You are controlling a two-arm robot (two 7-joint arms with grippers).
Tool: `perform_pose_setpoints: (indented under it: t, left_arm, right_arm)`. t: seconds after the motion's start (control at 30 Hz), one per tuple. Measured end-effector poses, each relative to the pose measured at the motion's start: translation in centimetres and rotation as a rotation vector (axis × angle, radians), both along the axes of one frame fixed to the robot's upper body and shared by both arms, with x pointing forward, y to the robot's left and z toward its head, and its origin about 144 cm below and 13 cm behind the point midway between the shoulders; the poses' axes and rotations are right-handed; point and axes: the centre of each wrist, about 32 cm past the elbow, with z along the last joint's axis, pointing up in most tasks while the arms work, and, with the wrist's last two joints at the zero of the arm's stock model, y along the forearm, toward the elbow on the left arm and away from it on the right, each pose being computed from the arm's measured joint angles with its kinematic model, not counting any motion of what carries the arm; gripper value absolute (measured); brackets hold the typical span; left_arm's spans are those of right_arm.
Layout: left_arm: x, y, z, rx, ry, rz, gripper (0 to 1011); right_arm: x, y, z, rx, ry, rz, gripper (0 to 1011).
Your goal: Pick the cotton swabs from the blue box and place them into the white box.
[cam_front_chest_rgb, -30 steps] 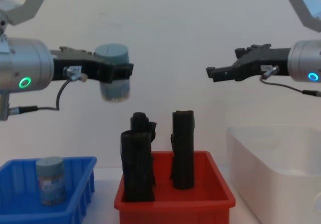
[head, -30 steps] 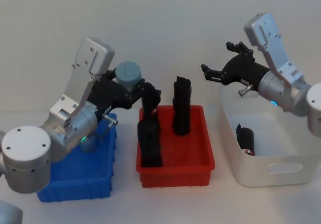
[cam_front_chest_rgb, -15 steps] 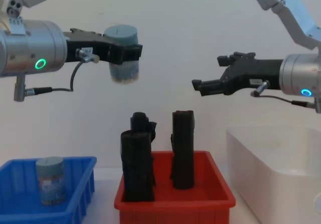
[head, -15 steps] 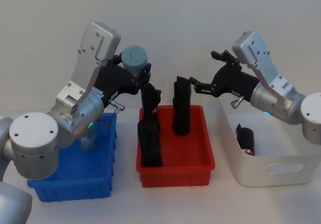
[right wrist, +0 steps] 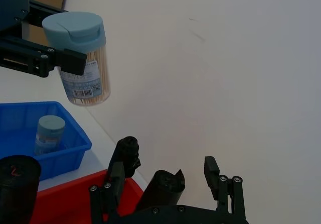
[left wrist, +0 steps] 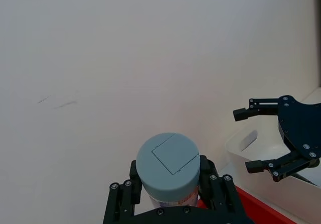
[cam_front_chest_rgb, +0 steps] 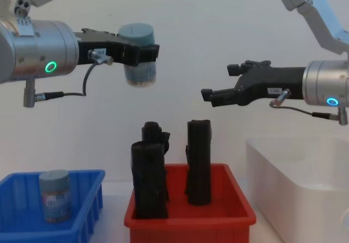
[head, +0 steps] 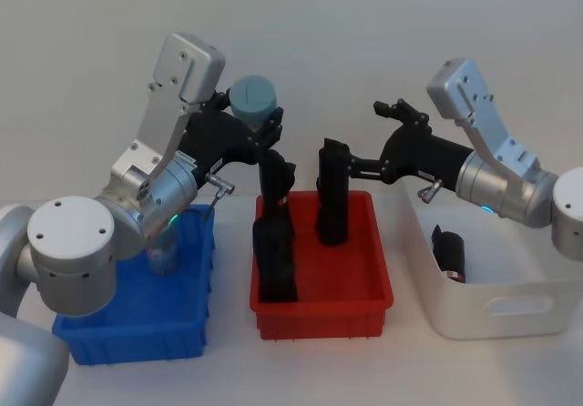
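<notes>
**First:** Progress on the swabs, as you see it?

**Second:** Early, I judge. Left gripper, fingers clamped on one small round tub of cotton swabs with a grey-blue lid, holds it high above the left end of the red plastic bin. A second tub stands in the small blue plastic box, left of the red bin. Large white plastic box, right of it, holds just a black roll, as far as I can see.

**First:** Anything in the way?

**Second:** Tall black rolls stand upright in the red bin, under the likely path. Right gripper, fingers apart, hovers above the bin's right side, perhaps for a handover.
</notes>
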Motion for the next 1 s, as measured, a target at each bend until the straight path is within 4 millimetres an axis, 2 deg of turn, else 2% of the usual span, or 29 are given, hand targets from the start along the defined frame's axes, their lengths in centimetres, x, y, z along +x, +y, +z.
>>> perform_pose_setpoints:
  t: [0.4, 1.0]
  left_arm:
    - [0.2, -0.3, -0.4, -0.013, 0.006, -0.028, 676]
    - [0.1, -0.4, -0.6, -0.011, 0.012, -0.049, 676]
  right_arm:
    - [0.2, 0.3, 0.5, 0.010, 0.046, 0.061, 1001]
    - [0.3, 2.0, 1.2, -0.021, 0.045, 0.146, 1002]
